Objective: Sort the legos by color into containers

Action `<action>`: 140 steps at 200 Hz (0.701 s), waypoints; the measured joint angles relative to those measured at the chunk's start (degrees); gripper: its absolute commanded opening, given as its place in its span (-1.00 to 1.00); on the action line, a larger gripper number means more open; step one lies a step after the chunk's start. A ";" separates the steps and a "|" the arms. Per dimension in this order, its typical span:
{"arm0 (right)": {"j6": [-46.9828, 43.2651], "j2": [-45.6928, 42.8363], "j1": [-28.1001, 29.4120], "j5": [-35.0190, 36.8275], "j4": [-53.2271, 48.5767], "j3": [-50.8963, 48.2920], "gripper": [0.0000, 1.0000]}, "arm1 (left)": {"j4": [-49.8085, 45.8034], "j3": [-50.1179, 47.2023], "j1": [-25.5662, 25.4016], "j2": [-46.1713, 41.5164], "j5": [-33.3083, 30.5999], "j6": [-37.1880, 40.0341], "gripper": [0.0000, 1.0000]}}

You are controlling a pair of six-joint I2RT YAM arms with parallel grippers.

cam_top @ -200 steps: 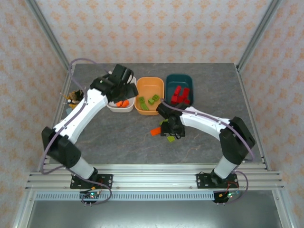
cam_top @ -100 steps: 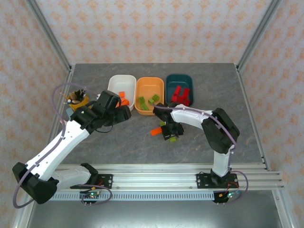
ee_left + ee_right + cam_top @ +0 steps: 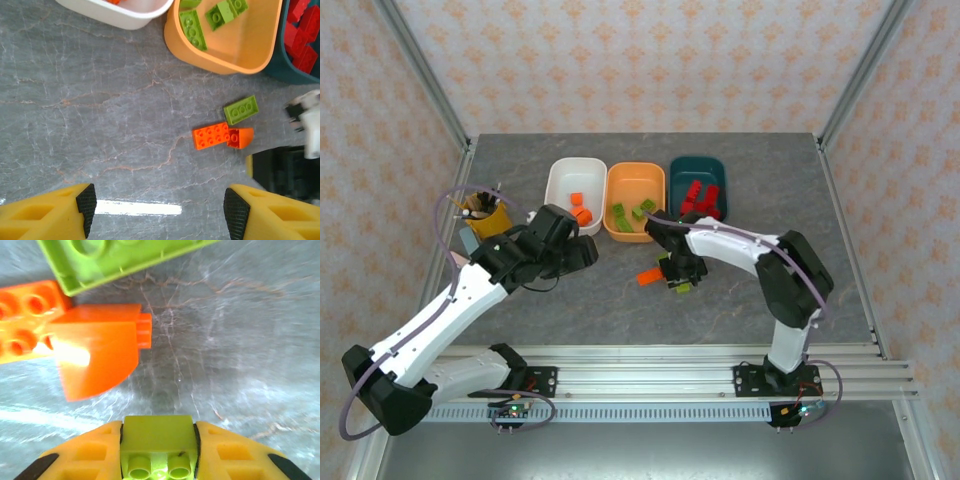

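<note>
Three tubs stand in a row at the back: white with orange bricks, orange with lime green bricks, dark teal with red bricks. On the table lie an orange brick, an orange sloped piece touching it, and a flat green brick. My right gripper is shut on a small lime green brick, low over the table just beside that group. My left gripper is open over bare table in front of the white tub.
A small yellow cup with pens stands at the left, near the left arm's wrist. The right gripper's black body sits close to the loose bricks in the left wrist view. The table is grey stone-patterned.
My left gripper has drawn back from over the white tub to the table in front of it. The right gripper has stayed by the loose bricks while its arm folded.
</note>
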 measured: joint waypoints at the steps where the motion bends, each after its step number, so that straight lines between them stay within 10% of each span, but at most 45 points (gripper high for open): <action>1: 0.04 -0.11 0.00 0.04 -0.11 0.13 -0.41 | 0.00 -0.04 -0.09 0.00 -0.02 -0.02 0.42; 44: 1.77 3.13 -1.97 1.51 -0.94 21.31 -0.44 | 1.46 -3.30 -4.26 -1.81 -1.70 -1.97 0.41; 140: 0.98 44.11 -9.09 3.96 -1.16 70.55 -0.24 | 2.73 -7.04 -5.79 -6.16 -2.82 -3.87 0.41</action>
